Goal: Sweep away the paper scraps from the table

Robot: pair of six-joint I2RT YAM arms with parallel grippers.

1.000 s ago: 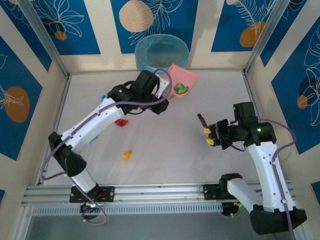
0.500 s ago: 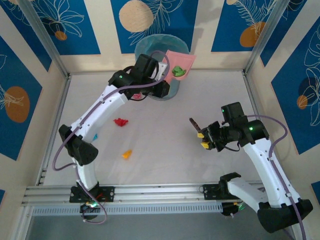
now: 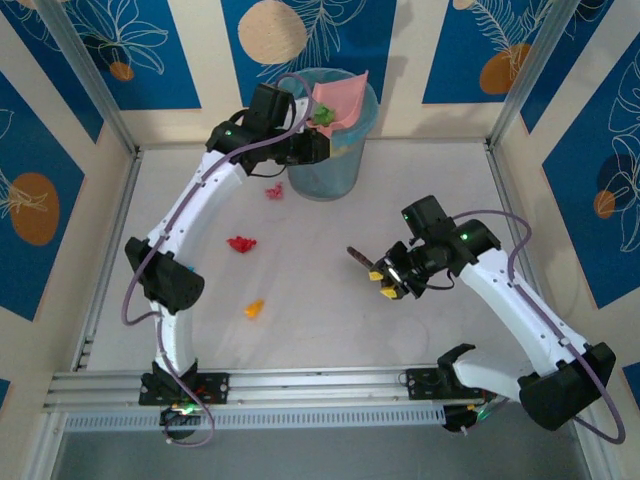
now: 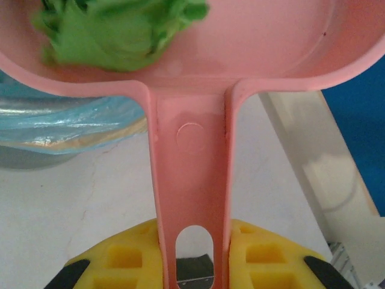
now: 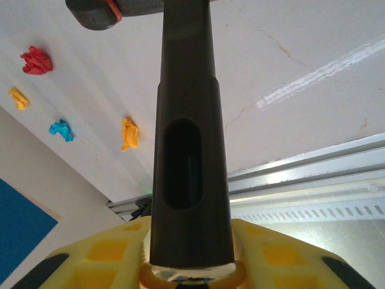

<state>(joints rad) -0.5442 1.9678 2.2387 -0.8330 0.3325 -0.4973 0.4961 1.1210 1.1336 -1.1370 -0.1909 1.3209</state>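
Though earlier beside the bin (image 3: 330, 172), dustpan (image 3: 345, 97) with green scrap (image 3: 322, 114) now above it.

No readable text, labels, brands or numbers on anything.

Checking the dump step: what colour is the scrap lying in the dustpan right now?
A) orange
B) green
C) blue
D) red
B: a green wad lies in the pink dustpan, which the left gripper holds by its handle at the bin.
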